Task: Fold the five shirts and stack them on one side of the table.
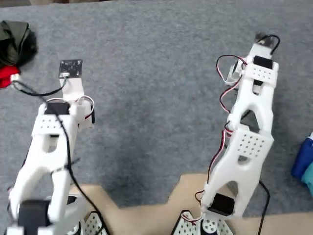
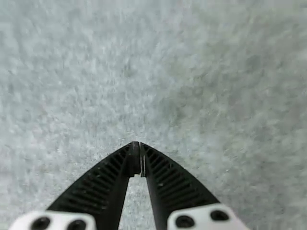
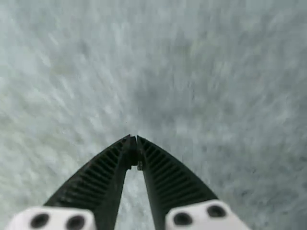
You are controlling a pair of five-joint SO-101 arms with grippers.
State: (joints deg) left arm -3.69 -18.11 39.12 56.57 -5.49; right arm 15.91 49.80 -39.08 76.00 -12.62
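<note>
A dark green shirt (image 1: pixel 17 41) lies bunched on a red one (image 1: pixel 7 76) at the table's far left edge. Blue and teal cloth (image 1: pixel 304 161) pokes in at the right edge. My left gripper (image 2: pixel 135 146) is shut with nothing in it, its black fingertips touching over bare grey felt. The left arm (image 1: pixel 54 132) stands at the left of the table, to the right of the green and red shirts. My right gripper (image 3: pixel 133 140) is also shut and holds nothing, above the felt. The right arm (image 1: pixel 249 122) stretches toward the table's far right.
Grey felt (image 1: pixel 156 98) covers the table between and beyond the two arms. A bare brown strip of table (image 1: pixel 142 215) runs along the near edge by the arm bases. Wires trail from both arms.
</note>
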